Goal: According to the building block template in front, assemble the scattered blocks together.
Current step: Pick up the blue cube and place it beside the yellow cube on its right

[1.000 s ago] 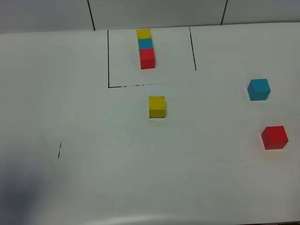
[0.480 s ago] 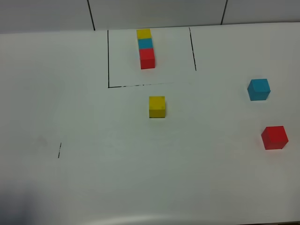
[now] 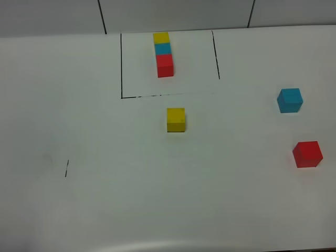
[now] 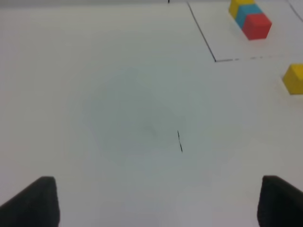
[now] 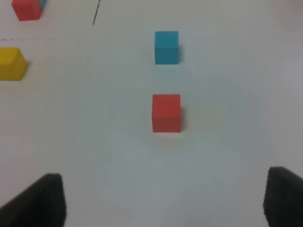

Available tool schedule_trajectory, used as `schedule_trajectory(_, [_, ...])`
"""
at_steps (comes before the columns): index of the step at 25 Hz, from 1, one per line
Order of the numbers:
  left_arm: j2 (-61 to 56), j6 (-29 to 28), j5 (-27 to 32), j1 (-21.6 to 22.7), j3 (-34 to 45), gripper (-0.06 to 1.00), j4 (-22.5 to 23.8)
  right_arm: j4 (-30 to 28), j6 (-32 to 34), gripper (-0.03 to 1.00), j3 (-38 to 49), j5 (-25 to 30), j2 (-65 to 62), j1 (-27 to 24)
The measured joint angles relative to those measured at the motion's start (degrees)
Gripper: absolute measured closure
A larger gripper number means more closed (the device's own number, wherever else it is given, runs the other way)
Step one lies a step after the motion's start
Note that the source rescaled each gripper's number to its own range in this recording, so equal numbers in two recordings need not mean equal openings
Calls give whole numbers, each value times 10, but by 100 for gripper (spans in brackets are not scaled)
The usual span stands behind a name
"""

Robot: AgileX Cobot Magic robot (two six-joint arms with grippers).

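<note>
The left gripper [image 4: 156, 203] holds its two dark, blunt fingertips [image 4: 31, 203] wide apart. Nothing is between them, and they touch nothing above the smooth white table [image 4: 118, 104]. The right gripper [image 5: 158, 201] is spread about as wide and is also empty. The red block [image 5: 166, 112] lies ahead of it, in line with the gap, and the cyan-blue block [image 5: 166, 47] lies farther on.

In the exterior high view the yellow block [image 3: 176, 119] sits just above the centre of the frame, well apart from the other two. The cyan-blue one is at the right edge, with the red one below it. The building block template [image 3: 164, 54], a touching yellow, cyan-blue and red row, lies at top centre inside a thin black pen outline [image 3: 122, 65]. All are matte, sharp-edged cubes.
</note>
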Motion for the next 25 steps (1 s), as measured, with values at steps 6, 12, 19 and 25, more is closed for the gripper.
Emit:
schedule_trajectory(6, [-2,-24,5,0,19,19,1,0,0,23,0,0,0,0])
schedule_trajectory(12, [-2,-30,5,0,19,26,2,0,0,23,0,0,0,0])
schedule_trajectory(19, [-2,-30,5,0,19,31,1,0,0,23,0,0,0,0])
schedule_trajectory(25, [-2,-29,5,27,19,31,0,1,0,23,0,0,0,0])
